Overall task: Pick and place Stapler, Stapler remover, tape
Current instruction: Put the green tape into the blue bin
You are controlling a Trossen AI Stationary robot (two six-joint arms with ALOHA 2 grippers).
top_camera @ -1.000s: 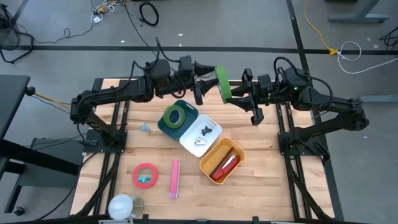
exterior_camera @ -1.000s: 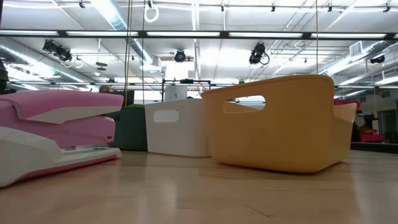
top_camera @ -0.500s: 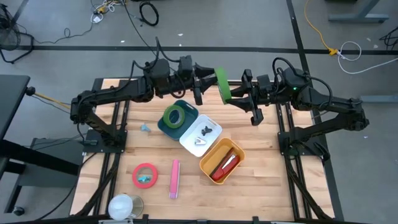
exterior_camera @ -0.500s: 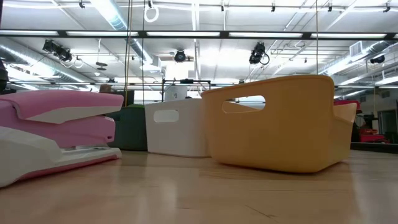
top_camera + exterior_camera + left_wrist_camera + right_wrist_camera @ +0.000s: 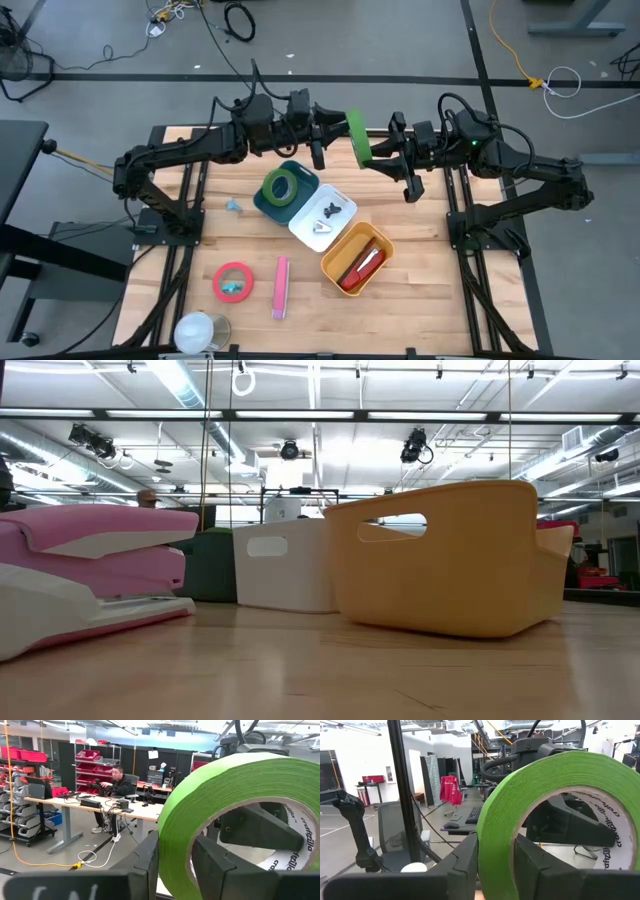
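Observation:
A green tape roll (image 5: 355,137) hangs on edge in the air above the table's far side, between my two arms. My left gripper (image 5: 338,132) reaches it from the left and my right gripper (image 5: 373,154) from the right; both are shut on it. It fills the left wrist view (image 5: 225,785) and the right wrist view (image 5: 540,780). A pink stapler (image 5: 281,287) lies flat on the near table, also in the low view (image 5: 90,575). A red stapler lies in the yellow bin (image 5: 357,260). Staple removers lie in the white bin (image 5: 325,218). My left gripper pinches the roll's wall (image 5: 175,855), one finger (image 5: 147,860) on the green outer face and the other inside the core. It comes level from the table's left. The roll is lifted clear and stands on edge. My right gripper pinches the roll's wall (image 5: 495,855) the same way, one finger (image 5: 462,862) outside and one inside the core. It comes level from the table's right, opposite the left gripper. The roll stays clear of the table, on edge.
A dark green bin (image 5: 283,188) holds another green tape roll. A red tape roll (image 5: 233,281), a small blue item (image 5: 233,206) and a white round object (image 5: 200,332) lie on the table's left and near parts. A person sits at a desk (image 5: 112,782) in the room.

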